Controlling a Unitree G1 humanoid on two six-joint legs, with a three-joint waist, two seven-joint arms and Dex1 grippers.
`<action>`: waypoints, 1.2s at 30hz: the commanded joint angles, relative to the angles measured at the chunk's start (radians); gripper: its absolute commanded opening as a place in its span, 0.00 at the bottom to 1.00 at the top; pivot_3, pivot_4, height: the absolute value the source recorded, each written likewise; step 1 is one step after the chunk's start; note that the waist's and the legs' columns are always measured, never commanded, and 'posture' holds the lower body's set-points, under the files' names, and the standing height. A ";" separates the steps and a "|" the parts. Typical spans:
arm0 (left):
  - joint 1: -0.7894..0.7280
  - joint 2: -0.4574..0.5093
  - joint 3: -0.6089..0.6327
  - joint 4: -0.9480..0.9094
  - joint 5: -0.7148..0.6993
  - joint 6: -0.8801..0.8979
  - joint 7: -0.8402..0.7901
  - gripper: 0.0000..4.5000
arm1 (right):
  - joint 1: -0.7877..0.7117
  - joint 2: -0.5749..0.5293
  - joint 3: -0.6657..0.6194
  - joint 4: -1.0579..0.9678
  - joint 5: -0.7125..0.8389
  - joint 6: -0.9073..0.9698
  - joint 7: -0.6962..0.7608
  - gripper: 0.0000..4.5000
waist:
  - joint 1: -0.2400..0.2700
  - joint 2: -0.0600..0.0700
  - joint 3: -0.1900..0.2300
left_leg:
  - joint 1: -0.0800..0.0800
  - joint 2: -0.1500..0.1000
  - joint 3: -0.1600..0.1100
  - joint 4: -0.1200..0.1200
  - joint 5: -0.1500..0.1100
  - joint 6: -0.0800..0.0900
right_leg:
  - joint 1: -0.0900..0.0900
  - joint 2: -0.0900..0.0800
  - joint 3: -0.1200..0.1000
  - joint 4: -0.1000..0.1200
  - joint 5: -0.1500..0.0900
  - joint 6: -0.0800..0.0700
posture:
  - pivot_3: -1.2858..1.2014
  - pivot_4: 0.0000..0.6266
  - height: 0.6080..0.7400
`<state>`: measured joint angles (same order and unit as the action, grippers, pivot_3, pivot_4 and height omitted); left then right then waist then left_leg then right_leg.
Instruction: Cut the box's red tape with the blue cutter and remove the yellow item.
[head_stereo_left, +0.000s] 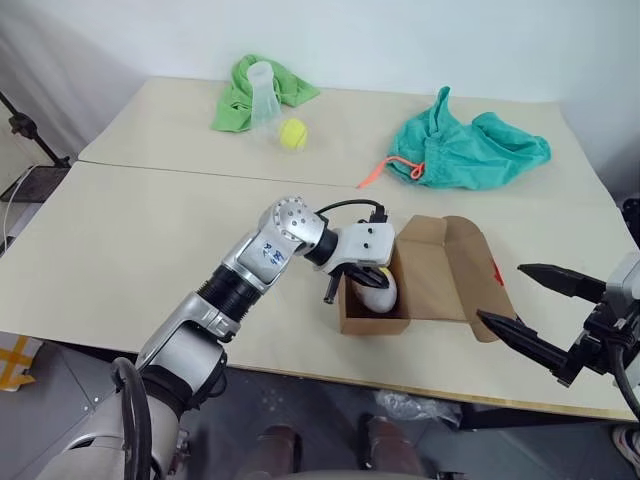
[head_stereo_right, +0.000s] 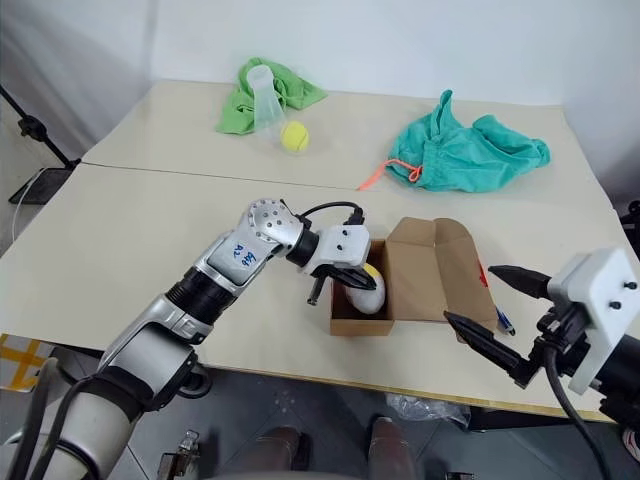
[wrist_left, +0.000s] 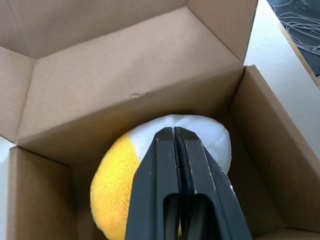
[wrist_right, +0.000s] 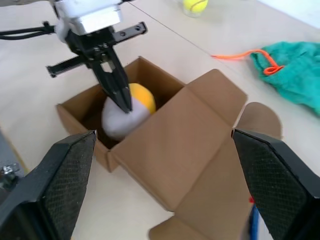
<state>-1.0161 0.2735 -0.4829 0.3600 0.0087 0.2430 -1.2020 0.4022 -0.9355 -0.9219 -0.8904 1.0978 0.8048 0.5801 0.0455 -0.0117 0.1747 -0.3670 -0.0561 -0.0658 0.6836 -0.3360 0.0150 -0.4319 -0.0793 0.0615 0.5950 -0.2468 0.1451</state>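
The brown box (head_stereo_left: 440, 268) stands open near the table's front edge, its flaps spread to the right. The yellow item (wrist_left: 112, 177), half yellow and half white, lies inside near the middle. My left gripper (head_stereo_left: 372, 284) reaches down into the box, shut, its fingertips (wrist_left: 173, 132) over the item's white top. A bit of red tape (head_stereo_left: 496, 270) shows on the right flap. The blue cutter (head_stereo_right: 503, 322) lies on the table just right of the box. My right gripper (head_stereo_left: 500, 292) hovers open to the right of the box, holding nothing.
At the back lie a green cloth (head_stereo_left: 240, 95) with a clear cup (head_stereo_left: 262, 88), a tennis ball (head_stereo_left: 293, 133), and a teal drawstring bag (head_stereo_left: 470, 150) with an orange cord (head_stereo_left: 380, 170). The table's front edge (head_stereo_left: 400, 385) runs just below the box.
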 joint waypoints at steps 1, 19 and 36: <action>-0.044 -0.014 0.065 -0.053 -0.046 0.033 0.000 0.01 | -0.010 -0.013 -0.019 0.005 -0.008 -0.020 0.012 1.00 | 0.000 0.000 0.000 | 0.000 0.000 0.000 0.000 0.000 0.000 | 0.000 0.000 0.000 0.000 0.000 0.000 | 0.52 0.24 1.00; -0.048 0.040 0.100 -0.126 -0.062 0.188 0.077 0.01 | -0.106 -0.039 0.098 0.088 -0.070 -0.039 0.060 1.00 | -0.001 -0.001 0.000 | 0.001 -0.001 -0.001 0.000 0.000 0.000 | 0.001 -0.001 0.000 -0.001 0.000 0.000 | 0.52 0.24 1.00; -0.107 0.040 -0.086 -0.212 0.007 0.360 -0.040 0.99 | -0.037 0.051 0.093 0.000 -0.075 -0.043 0.002 1.00 | 0.003 0.000 0.000 | -0.002 0.000 -0.002 -0.001 -0.001 0.000 | 0.000 0.000 -0.001 -0.003 0.001 0.001 | 0.52 0.24 1.00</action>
<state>-1.0933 0.3115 -0.5622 0.1928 0.0067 0.5887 -1.2259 0.3638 -0.8939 -0.7953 -0.8612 1.0183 0.7848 0.5946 0.0488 -0.0122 0.1751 -0.3693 -0.0562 -0.0675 0.6826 -0.3366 0.0152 -0.4316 -0.0796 0.0603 0.5922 -0.2464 0.1459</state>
